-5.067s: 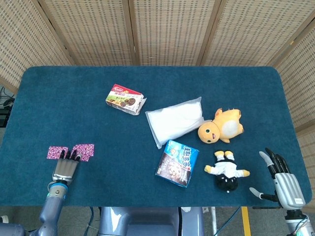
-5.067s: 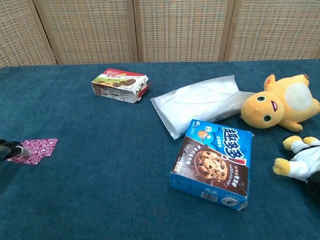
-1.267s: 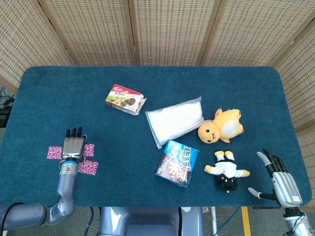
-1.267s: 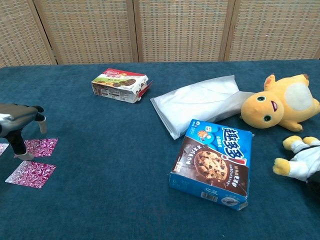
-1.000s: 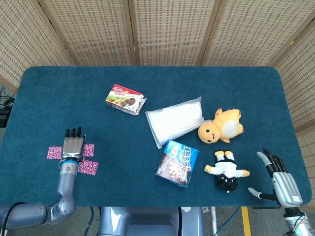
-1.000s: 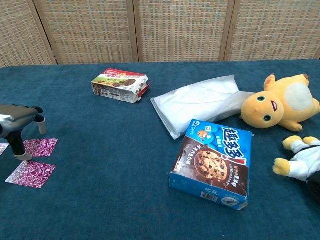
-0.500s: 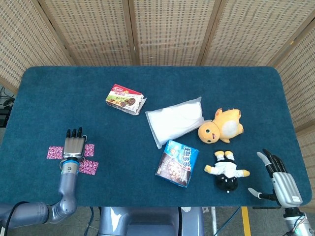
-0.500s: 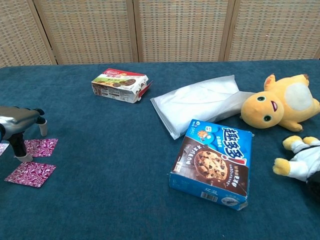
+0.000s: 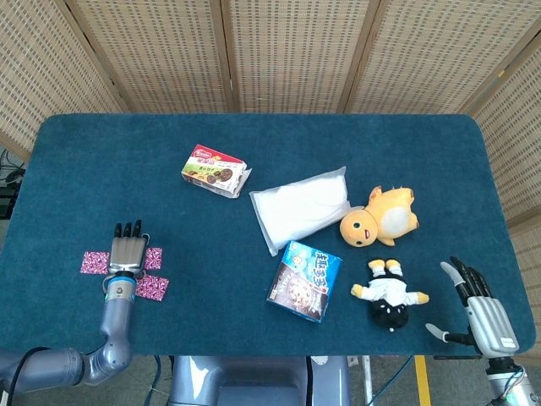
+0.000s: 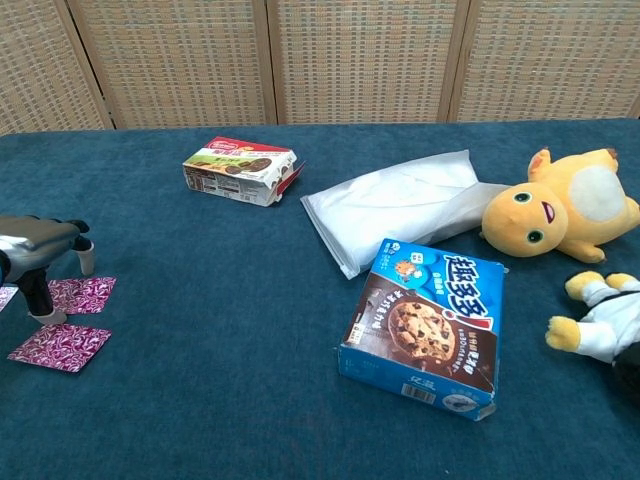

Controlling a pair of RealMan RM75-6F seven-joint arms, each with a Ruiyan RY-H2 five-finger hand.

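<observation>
My left hand lies palm down over three purple patterned foil squares near the table's front left. One square shows to its left, one to its right and one nearer the front edge. In the chest view the left hand arches over the cloth, a fingertip touching down between two squares. It holds nothing. My right hand hovers over the table's front right corner with fingers spread and empty.
On the blue cloth table lie a red-green biscuit box, a white pouch, a blue cookie box, a yellow plush and a small black-and-white doll. Woven screens stand behind.
The left hand has moved farther forward over the squares, and a third square now lies nearer the front. Over the last second it barely shifted. The right hand stayed put.
</observation>
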